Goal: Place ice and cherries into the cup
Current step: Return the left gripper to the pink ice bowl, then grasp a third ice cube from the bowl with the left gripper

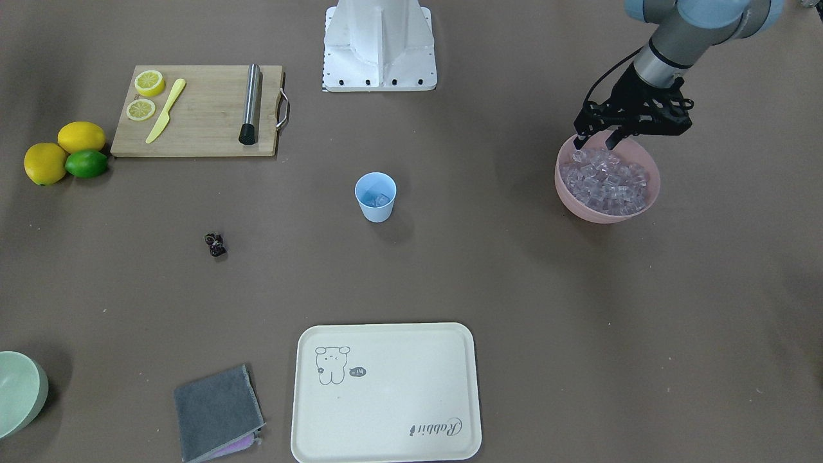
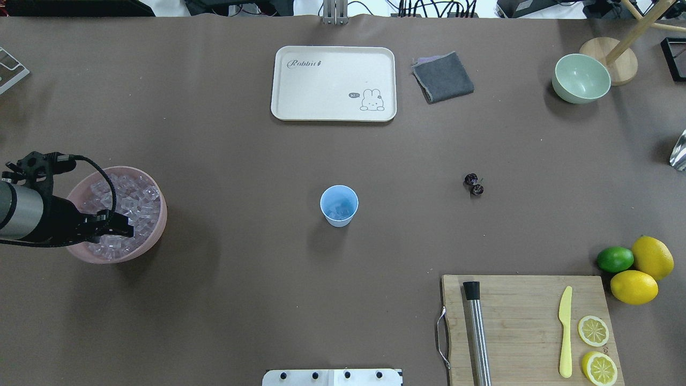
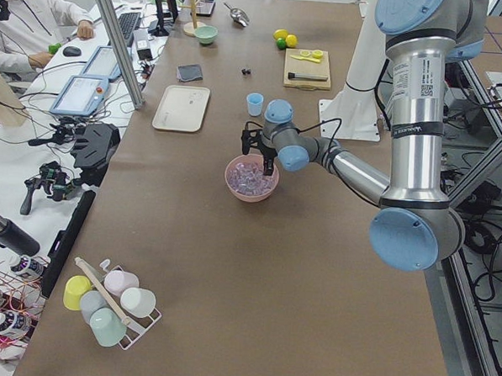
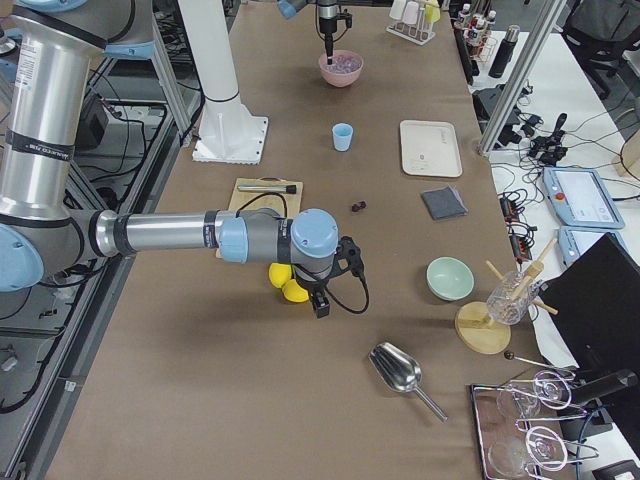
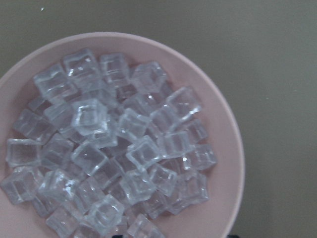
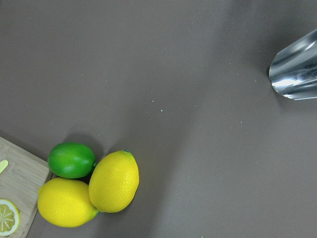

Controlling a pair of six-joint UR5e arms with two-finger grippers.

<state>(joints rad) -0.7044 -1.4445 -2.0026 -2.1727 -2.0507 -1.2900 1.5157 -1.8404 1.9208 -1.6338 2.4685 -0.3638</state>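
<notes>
Exterior front-facing view: the left claw [image 1: 598, 140] is spread apart, its tips still above the ice [image 1: 604, 183] heaped in the pink bowl [image 1: 571, 196]. The blue cup [image 1: 375, 211] holds a few cubes. The cherries [image 1: 215, 245] lie on the table [image 1: 514, 289]. The right claw [image 4: 320, 303] is spread wide.
</notes>
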